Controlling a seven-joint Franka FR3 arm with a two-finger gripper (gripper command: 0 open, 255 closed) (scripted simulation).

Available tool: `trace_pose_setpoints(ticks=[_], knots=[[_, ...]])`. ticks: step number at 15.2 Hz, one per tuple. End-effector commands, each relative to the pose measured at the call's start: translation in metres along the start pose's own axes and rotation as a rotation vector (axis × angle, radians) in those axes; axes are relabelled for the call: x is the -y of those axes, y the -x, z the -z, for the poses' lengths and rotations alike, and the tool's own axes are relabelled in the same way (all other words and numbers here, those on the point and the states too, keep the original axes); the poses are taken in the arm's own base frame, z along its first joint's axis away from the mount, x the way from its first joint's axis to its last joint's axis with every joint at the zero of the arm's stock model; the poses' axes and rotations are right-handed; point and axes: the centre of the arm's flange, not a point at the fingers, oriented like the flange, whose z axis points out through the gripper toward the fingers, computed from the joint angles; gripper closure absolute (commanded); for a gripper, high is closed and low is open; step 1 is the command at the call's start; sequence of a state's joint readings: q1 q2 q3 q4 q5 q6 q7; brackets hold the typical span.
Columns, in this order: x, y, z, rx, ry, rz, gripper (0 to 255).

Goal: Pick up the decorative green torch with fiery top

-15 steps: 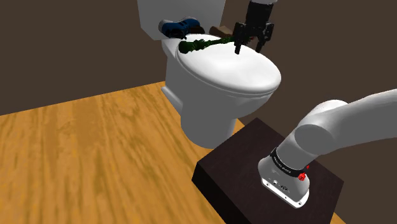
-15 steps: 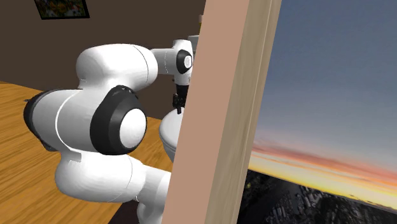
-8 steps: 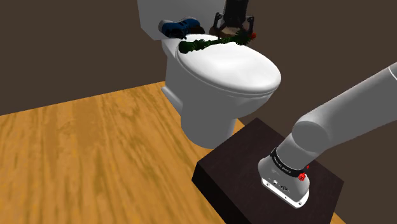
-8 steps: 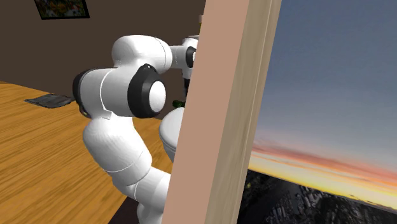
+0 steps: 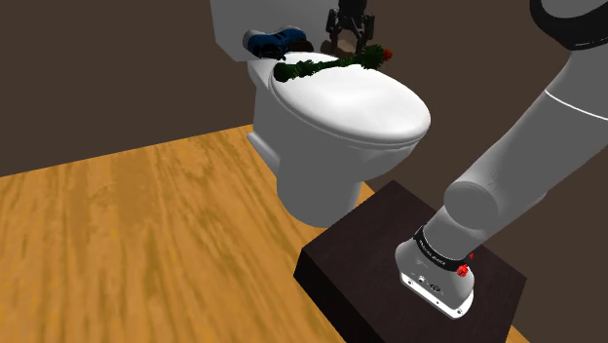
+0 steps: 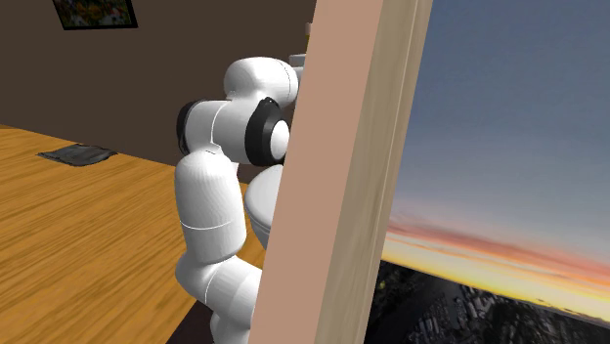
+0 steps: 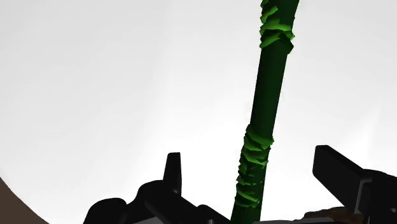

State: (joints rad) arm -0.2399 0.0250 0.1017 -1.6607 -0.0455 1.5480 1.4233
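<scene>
End effector (image 7: 254,175) open: in the wrist view its two black fingers stand well apart, one on each side of the green torch (image 7: 267,95), and neither touches the shaft. The torch runs away from the fingers across the white toilet lid (image 7: 114,95) and lies flat on it.

The shoulder view adds the torch's full length. Nearest is the dark stand (image 5: 361,244) on the wooden floor (image 5: 127,234). Beyond it is the toilet, where the torch lies across the rear of the lid with its red top towards that view's right. The end effector hangs above that end. A blue shoe rests behind, at the tank (image 5: 229,24).

The second exterior view adds the arm's (image 6: 210,195) upright white links beside a tall wooden panel (image 6: 342,166). Farther off, a grey mat (image 6: 76,154) lies on the floor.
</scene>
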Motion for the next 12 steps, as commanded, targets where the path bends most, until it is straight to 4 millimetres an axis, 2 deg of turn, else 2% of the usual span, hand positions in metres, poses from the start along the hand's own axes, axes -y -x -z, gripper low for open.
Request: trace_pose_setpoints(ticks=[1,8,10,11,12], knots=[[0.009,-0.017,0.002,0.004,0.005,-0.116,0],[0.015,-0.016,-0.038,0.004,0.005,-0.116,0],[0.015,-0.016,-0.038,0.004,0.005,-0.116,0],[0.015,-0.015,-0.038,0.004,0.005,-0.116,255],[0.015,-0.015,-0.038,0.004,0.005,-0.116,255]])
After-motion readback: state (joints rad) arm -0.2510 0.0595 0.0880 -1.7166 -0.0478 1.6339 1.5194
